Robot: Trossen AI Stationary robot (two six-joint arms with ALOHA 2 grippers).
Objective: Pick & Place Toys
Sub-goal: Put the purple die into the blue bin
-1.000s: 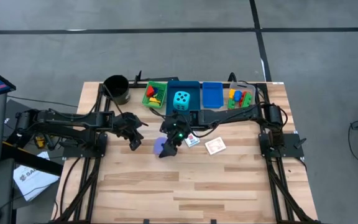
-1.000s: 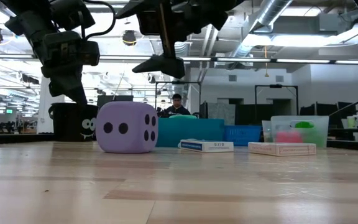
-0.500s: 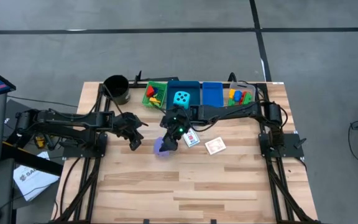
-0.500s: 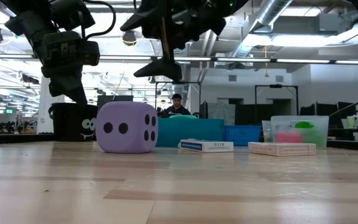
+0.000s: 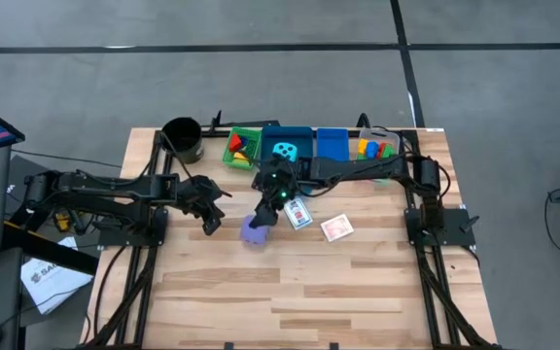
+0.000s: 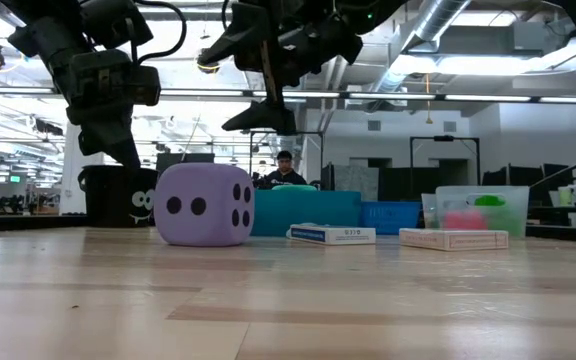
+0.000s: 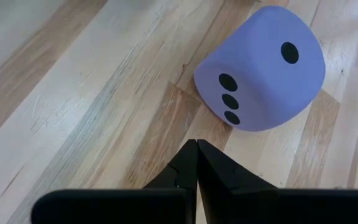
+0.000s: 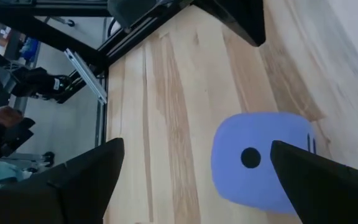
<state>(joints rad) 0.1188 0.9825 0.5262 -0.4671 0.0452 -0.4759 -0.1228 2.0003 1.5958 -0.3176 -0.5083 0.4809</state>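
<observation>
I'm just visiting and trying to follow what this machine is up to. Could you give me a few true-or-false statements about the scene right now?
1. The purple die rests on the wooden table. True.
2. The right hand is clamped on the purple die. False: it hangs open above it.
3. The left hand is shut and empty. True.
4. The cyan die lies on the bare table. False: it sits in a blue bin.
5. The black cup stands at the table's back edge. True.
</observation>
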